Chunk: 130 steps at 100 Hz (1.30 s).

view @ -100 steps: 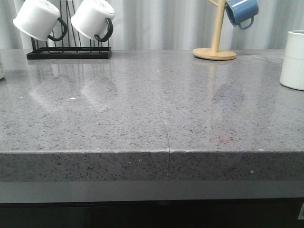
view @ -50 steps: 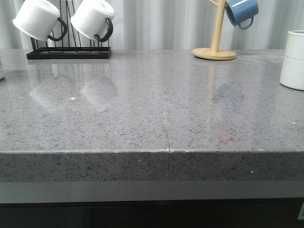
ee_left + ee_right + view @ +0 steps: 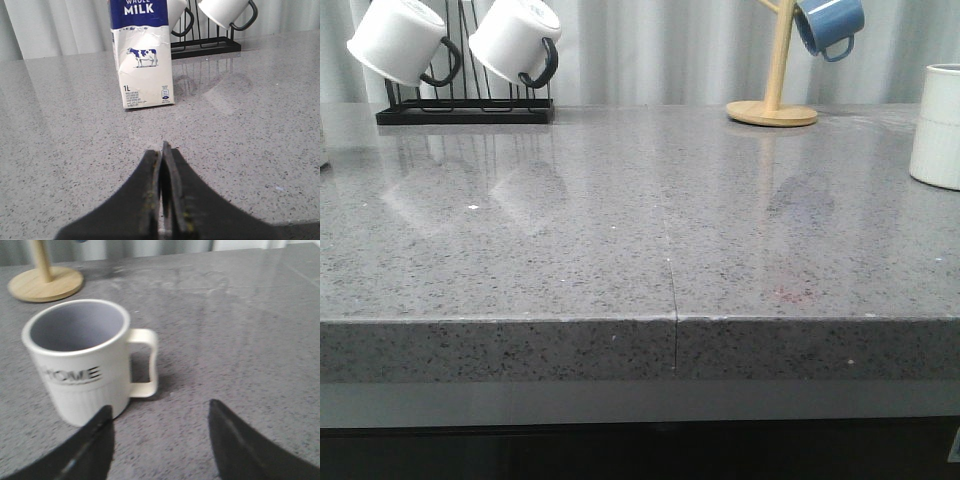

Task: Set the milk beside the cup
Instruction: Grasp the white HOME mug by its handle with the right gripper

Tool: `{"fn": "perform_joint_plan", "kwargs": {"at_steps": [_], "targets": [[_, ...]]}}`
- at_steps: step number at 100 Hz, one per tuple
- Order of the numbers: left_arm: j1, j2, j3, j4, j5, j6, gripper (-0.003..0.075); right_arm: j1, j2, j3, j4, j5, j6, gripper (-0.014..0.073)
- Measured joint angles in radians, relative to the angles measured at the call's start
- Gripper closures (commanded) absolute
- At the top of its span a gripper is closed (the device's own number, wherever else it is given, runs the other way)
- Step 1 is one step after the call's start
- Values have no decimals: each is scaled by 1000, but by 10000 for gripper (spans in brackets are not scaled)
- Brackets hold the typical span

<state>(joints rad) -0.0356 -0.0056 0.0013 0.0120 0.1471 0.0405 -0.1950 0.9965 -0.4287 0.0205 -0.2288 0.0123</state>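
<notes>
The milk point(image 3: 142, 55), a white carton with a dark blue top and a cow picture, stands upright on the grey counter in the left wrist view. My left gripper point(image 3: 162, 150) is shut and empty, well short of the carton. The cup point(image 3: 82, 360), a white ribbed "HOME" mug with a cream handle, stands upright in the right wrist view. My right gripper point(image 3: 160, 412) is open and empty, one finger close beside the cup's base. The cup also shows at the right edge of the front view point(image 3: 938, 125). Neither gripper shows in the front view, and only a sliver of the milk shows at its left edge.
A black rack point(image 3: 465, 105) with two white black-handled mugs point(image 3: 515, 40) stands at the back left. A wooden mug tree point(image 3: 775, 105) holding a blue mug point(image 3: 830, 25) stands at the back right. The grey counter point(image 3: 620, 230) has a centre seam and a front edge.
</notes>
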Motion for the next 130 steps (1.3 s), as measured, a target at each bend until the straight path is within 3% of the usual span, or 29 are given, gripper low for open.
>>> {"fn": "perform_joint_plan", "kwargs": {"at_steps": [55,91,100,117,130], "targets": [[0,0,0,0,0,0,741,-14,393,-15,0,-408,0,95],[0,0,0,0,0,0,741,-14,549,-124,4,-458,0,111],[0,0,0,0,0,0,741,-14,580,-156,4,-460,0,197],[0,0,0,0,0,0,741,-14,605,-176,4,-464,0,489],[0,0,0,0,0,0,741,-14,607,-178,4,-466,0,609]]}}
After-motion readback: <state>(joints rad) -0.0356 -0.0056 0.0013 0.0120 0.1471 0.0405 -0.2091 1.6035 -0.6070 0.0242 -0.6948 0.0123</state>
